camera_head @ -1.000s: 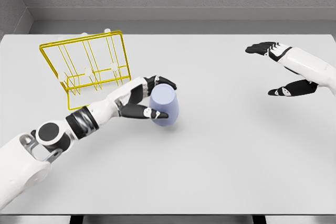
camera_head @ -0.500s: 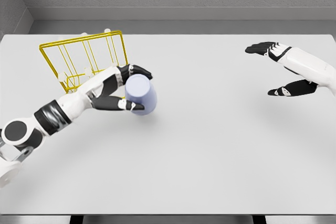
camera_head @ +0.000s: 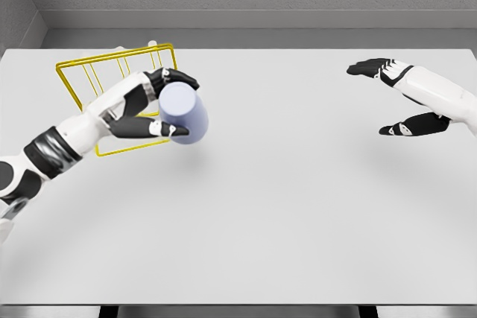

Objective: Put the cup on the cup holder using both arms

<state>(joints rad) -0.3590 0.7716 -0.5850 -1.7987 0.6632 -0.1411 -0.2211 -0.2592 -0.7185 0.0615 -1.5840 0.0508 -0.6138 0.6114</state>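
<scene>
A: Starting at nine o'clock — what does the left robot hand [camera_head: 153,102] have?

B: Its black fingers are wrapped around the cup [camera_head: 183,112], thumb below, the others curled over the top edge. The white forearm runs down toward eight o'clock.

A: Describe the cup.

B: Pale lavender-blue, plain, smooth and cylindrical, no handle that I can see. One round flat end faces the camera; whether that is the mouth or the base I cannot tell.

A: And its lie?

B: Tilted, not upright. The long axis runs from that round end at about ten o'clock down to the far end at about four o'clock.

A: Where is it relative to the cup holder [camera_head: 80,74]?

B: Right at the holder's right end, overlapping the yellow wire frame there. The holder sits at the tabletop's ten o'clock area, with white-tipped pegs inside. Whether the cup touches the wire I cannot tell.

A: Further right?

B: Bare grey tabletop [camera_head: 298,199] through the middle, then at three o'clock the right robot hand [camera_head: 395,98], well apart from the cup, fingers spread loose, grasping nothing
</scene>
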